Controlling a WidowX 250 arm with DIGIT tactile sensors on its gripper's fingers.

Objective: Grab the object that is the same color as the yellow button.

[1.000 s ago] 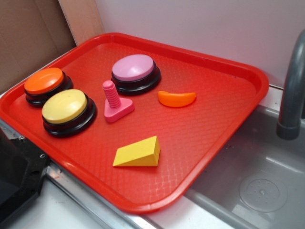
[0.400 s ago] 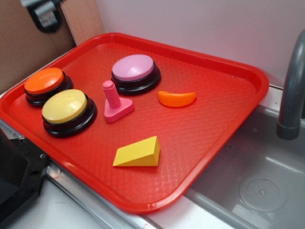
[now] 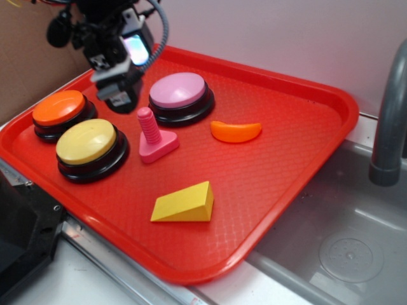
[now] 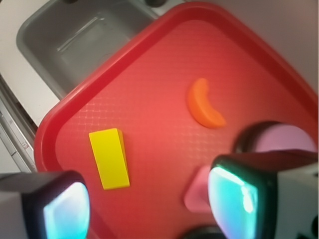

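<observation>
The yellow wedge (image 3: 184,204) lies on its side near the front edge of the red tray (image 3: 292,121). The yellow button (image 3: 86,141) stands at the tray's left. My gripper (image 3: 124,76) hangs above the tray's back left, between the orange button (image 3: 58,108) and the lilac button (image 3: 178,90), well behind the wedge. In the wrist view the gripper (image 4: 149,204) is open with mostly bare tray (image 4: 149,89) between its fingers. There the wedge (image 4: 109,158) lies ahead of the gap, towards the left finger.
A pink bolt piece (image 3: 152,136) stands just below the gripper, and shows by the right finger in the wrist view (image 4: 197,191). An orange crescent (image 3: 236,131) lies mid-tray. A grey sink (image 3: 343,248) with a faucet (image 3: 389,121) is at the right.
The gripper has come in from the upper left and moved down and right over the tray's back left. The pieces and buttons have not moved.
</observation>
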